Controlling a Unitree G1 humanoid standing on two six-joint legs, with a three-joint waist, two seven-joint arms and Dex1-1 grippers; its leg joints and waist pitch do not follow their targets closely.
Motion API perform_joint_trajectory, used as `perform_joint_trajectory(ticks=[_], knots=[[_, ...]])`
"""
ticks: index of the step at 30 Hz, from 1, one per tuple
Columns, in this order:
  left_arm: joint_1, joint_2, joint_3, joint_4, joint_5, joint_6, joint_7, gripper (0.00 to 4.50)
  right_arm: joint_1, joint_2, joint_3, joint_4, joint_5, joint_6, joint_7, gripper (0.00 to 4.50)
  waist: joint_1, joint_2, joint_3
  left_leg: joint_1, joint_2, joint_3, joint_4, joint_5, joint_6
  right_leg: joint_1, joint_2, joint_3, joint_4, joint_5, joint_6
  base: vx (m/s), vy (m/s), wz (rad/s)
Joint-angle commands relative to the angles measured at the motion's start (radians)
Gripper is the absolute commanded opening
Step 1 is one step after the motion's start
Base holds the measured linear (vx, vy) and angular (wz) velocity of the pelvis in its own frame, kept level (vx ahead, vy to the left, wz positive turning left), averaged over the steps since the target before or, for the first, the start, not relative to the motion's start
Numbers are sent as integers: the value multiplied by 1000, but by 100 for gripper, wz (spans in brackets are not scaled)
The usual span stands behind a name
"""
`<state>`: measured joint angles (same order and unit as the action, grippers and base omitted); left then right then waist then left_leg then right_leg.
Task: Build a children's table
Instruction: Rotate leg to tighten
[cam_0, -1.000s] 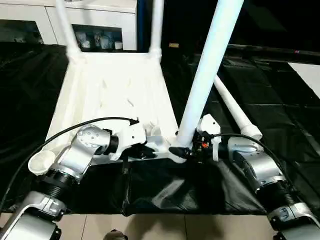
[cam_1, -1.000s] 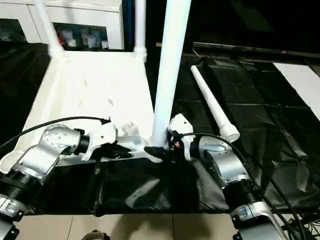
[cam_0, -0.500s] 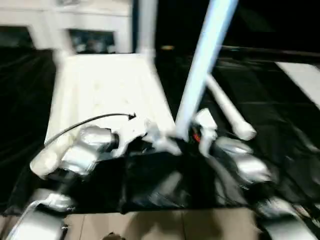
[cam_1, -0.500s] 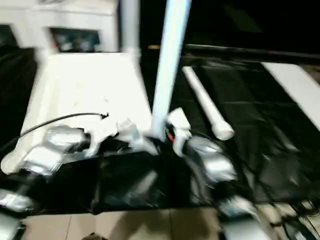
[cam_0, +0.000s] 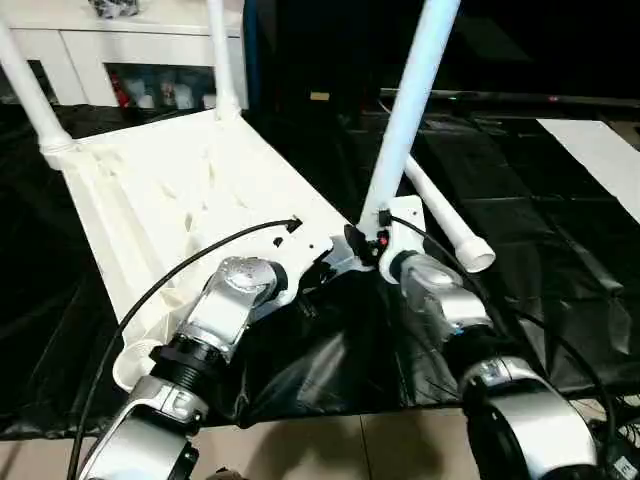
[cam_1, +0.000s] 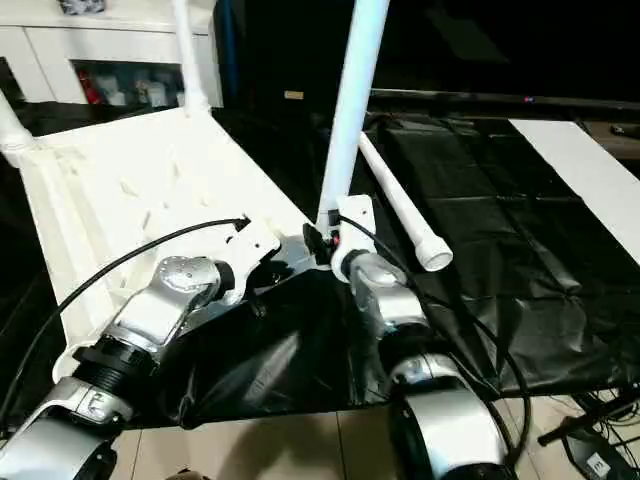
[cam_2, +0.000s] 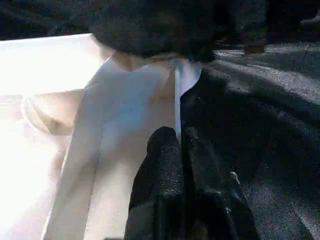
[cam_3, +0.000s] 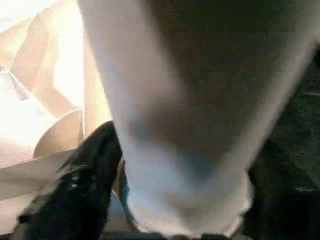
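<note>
The white tabletop (cam_0: 180, 190) lies underside up and at a slant on the black cloth. Two legs (cam_0: 28, 85) (cam_0: 222, 60) stand in its far corner sockets. A third leg (cam_0: 405, 110) rises tilted from the near right corner, and my right gripper (cam_0: 368, 240) is shut around its base, with black fingers (cam_3: 85, 170) on either side. My left gripper (cam_2: 180, 137) is shut on the thin rim of the tabletop beside that corner. A loose leg (cam_0: 445, 220) lies on the cloth to the right. The near left socket (cam_0: 135, 365) holds nothing.
A white cabinet with glass doors (cam_0: 130, 50) stands behind the tabletop. The black cloth (cam_0: 540, 230) covers a table, with pale floor tiles (cam_0: 330, 450) at my feet. A white sheet (cam_0: 600, 150) lies far right. Cables (cam_1: 590, 440) trail at the near right.
The tabletop has swung, so it now lies slanted. My right forearm now reaches straight ahead to the leg instead of from the right. Both grippers stay at the near right corner.
</note>
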<state>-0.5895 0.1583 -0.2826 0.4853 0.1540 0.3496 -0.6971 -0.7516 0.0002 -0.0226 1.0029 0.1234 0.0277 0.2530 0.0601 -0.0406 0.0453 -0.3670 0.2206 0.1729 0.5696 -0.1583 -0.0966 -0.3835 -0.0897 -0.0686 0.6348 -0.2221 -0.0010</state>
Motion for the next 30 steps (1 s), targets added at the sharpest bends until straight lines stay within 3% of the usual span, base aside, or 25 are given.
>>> perform_joint_trajectory(ticks=[1, 2, 4, 6, 8, 9, 10, 15, 16, 20, 22, 27, 30], knots=[[0, 0, -41, -6, -31, -83, -75, 0, -6, 19, 39, 19, -12, -8, 66, 380, 4, 12, -61, 6, 7, 3, -61, -230, -2, 38, -43, 42, -84, -92, -195, 0, 0, 0], [0, 0, -41, -6, -31, -83, -75, 0, -6, 19, 39, 19, -12, -8, 66, 388, 4, 12, -61, 6, 7, 3, -61, -230, -2, 38, -43, 42, -84, -92, -195, 0, 0, 0], [13, 49, -37, -11, -56, -163, -170, 0, 25, -22, 77, -53, -23, -24, 183, 388, 2, 12, -66, 1, 7, 4, -56, -164, 23, 47, -40, 41, -73, 9, -214, 0, 0, 0], [15, 62, -34, -11, -63, -171, -195, 0, 35, -34, 90, -74, -27, -27, 217, 388, 3, 12, -65, 0, 7, 7, -53, -132, 39, 46, -39, 42, -67, 69, -227, 0, 0, 0], [19, 107, -40, -6, -64, -221, -262, 0, 76, -77, 128, -149, -20, -28, 357, 388, 7, 13, -67, 4, 7, 7, -52, -124, 47, 47, -39, 41, -67, 84, -233, 0, 0, 0], [25, 148, -47, -4, -69, -258, -318, 0, 118, -125, 164, -217, -16, -35, 486, 388, 11, 5, -67, 4, 9, 9, -49, -109, 70, 48, -36, 41, -66, 112, -235, 0, 0, 0], [27, 158, -48, -5, -72, -268, -333, 0, 130, -138, 173, -236, -14, -37, 519, 388, 14, 10, -67, 3, 10, 9, -48, -110, 78, 47, -39, 43, -62, 116, -238, 0, 0, 0], [45, 208, -42, -46, -122, -268, -443, 0, 207, -231, 232, -367, 21, -20, 734, 388, 29, 2, -60, 10, 16, 12, -54, -156, 60, 42, -40, 43, -69, 29, -237, 0, 0, 0], [58, 234, -46, -71, -149, -271, -512, 0, 234, -282, 272, -417, 26, -18, 837, 388, 31, 2, -59, 8, 16, 12, -54, -166, 57, 43, -41, 44, -70, 10, -236, 0, 0, 0], [64, 250, -54, -78, -158, -283, -552, 0, 243, -306, 290, -443, 28, -10, 896, 388, 33, 1, -57, 8, 15, 12, -56, -186, 51, 41, -43, 44, -73, -31, -230, 0, 0, 0], [63, 257, -58, -69, -160, -302, -577, 0, 249, -321, 299, -465, 27, 4, 934, 361, 34, 1, -57, 8, 15, 12, -56, -187, 46, 39, -43, 45, -74, -44, -229, 0, 0, 0], [48, 267, -59, -39, -157, -326, -604, 0, 244, -320, 305, -467, 17, 16, 954, 321, 33, 7, -60, 9, 15, 11, -55, -176, 39, 40, -42, 44, -70, -18, -235, 0, 0, 0], [42, 268, -58, -38, -163, -317, -617, 0, 250, -322, 301, -490, 34, 46, 961, 292, 34, 5, -63, 8, 13, 12, -51, -145, 47, 43, -39, 43, -63, 45, -249, 0, 0, 0]])
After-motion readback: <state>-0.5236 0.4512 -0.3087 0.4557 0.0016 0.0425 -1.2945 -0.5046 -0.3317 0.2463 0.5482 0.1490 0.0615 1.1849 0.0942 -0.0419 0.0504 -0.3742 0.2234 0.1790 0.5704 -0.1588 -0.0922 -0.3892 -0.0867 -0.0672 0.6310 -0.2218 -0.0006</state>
